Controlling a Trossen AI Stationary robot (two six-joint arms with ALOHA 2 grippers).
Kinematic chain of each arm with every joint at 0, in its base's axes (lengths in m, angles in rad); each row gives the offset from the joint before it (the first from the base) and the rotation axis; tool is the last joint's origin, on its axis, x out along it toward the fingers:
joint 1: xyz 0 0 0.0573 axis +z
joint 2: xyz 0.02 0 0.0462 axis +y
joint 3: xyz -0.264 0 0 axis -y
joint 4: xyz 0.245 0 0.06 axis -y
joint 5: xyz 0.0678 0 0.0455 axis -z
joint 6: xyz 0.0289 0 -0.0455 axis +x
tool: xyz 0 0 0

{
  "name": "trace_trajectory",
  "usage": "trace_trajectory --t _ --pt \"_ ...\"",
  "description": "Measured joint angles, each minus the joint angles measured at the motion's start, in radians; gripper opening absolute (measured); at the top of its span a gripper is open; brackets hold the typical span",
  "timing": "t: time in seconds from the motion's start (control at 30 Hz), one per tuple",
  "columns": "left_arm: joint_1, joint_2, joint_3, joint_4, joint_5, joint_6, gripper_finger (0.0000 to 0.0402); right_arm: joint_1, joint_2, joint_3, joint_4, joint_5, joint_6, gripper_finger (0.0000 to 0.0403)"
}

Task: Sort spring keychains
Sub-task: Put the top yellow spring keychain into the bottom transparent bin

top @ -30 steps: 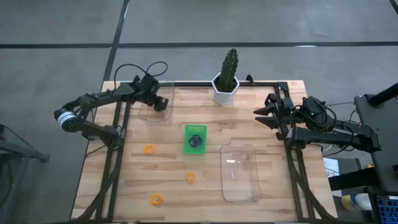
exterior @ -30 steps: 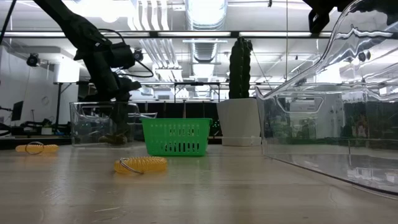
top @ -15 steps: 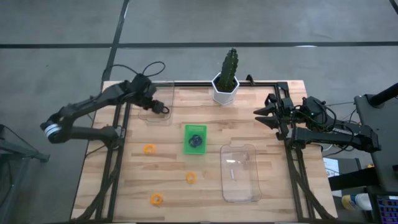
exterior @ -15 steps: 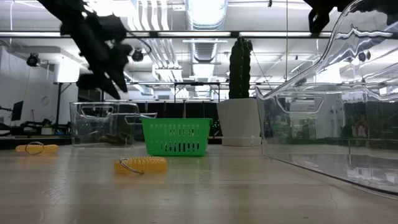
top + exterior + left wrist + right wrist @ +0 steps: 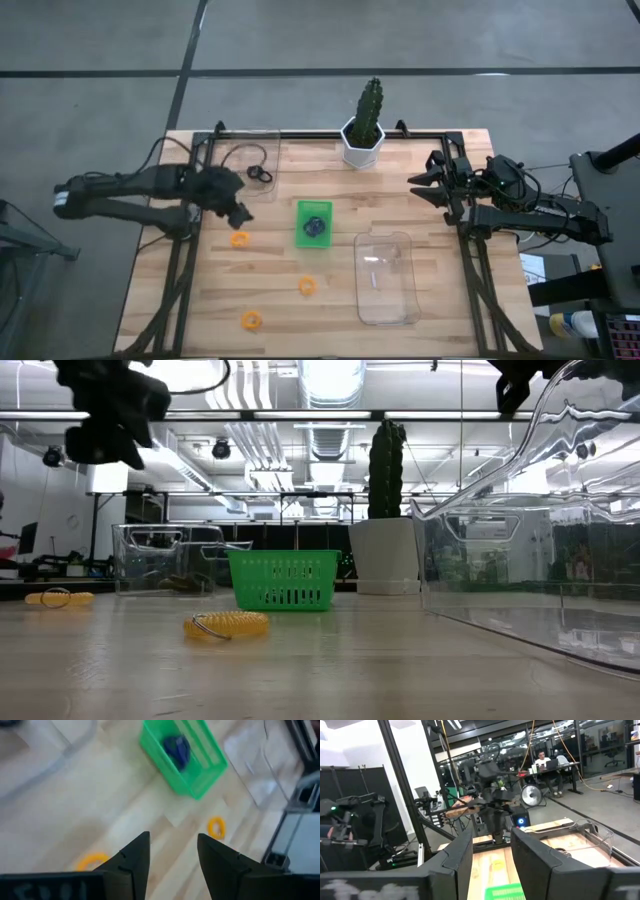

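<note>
Three orange spring keychains (image 5: 239, 239) (image 5: 307, 286) (image 5: 250, 320) lie flat on the wooden table. A dark blue one (image 5: 314, 228) sits in the green tray (image 5: 303, 210), and a black one (image 5: 261, 175) lies on the floor of the far-left clear bin (image 5: 232, 178). My left gripper (image 5: 240, 213) hangs open above the table, between that bin and the nearest orange keychain (image 5: 92, 861), with nothing between its fingers (image 5: 134, 857). My right gripper (image 5: 425, 186) waits open and raised at the table's right edge.
A second clear bin (image 5: 387, 277) lies near the right front. A cactus in a white pot (image 5: 362, 140) stands at the far edge. A black frame rail (image 5: 330, 135) runs around the table. Bare wood lies between the orange keychains.
My left gripper has come up out of the far-left clear bin and swung toward the table's near-left, turning to point less steeply down. The black keychain stays behind on the bin's floor. My right arm has kept still.
</note>
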Motion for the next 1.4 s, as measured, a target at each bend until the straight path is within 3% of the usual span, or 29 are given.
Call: trace_trajectory --t 0.23,0.43,0.83,1.4 --pt "-0.210 0.039 -0.004 -0.054 -0.067 -0.111 0.0156 0.000 0.000 0.000 0.000 0.000 0.000 0.0118" --pt "-0.292 0.102 -0.053 -0.054 -0.092 -0.137 0.0156 0.000 0.000 0.000 0.000 0.000 0.000 0.0117" --pt "-0.308 0.242 -0.214 -0.034 -0.101 -0.140 0.0156 0.000 0.000 0.000 0.002 0.000 0.001 0.0130" --pt "-0.309 0.316 -0.296 0.073 -0.150 -0.128 0.0156 0.000 0.000 0.000 0.005 0.000 0.000 0.0119"
